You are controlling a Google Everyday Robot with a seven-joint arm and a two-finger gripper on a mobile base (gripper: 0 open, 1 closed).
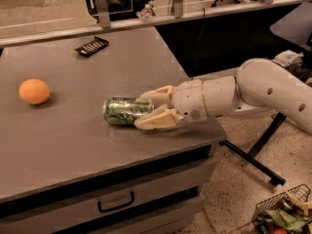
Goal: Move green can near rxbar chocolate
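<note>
Grey table [73,145] bears one green can [122,110] lying mid-table, one orange [34,91] at left, and one rxbar chocolate [91,46] far back. One gripper [145,110] straddles the can's right end, fingers apart either side.

The flat grey tabletop [73,145] is carrying three items. A green-and-white aluminium can [122,110] is lying on its side near the right edge, with the cream two-finger gripper [144,109] straddling its right end. A round orange fruit [34,91] is sitting at the left. A flat black snack-bar wrapper [91,46] is lying at the far edge.

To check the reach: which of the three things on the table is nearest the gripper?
The green can; the gripper straddles its end. The orange and black bar lie farther off.
</note>
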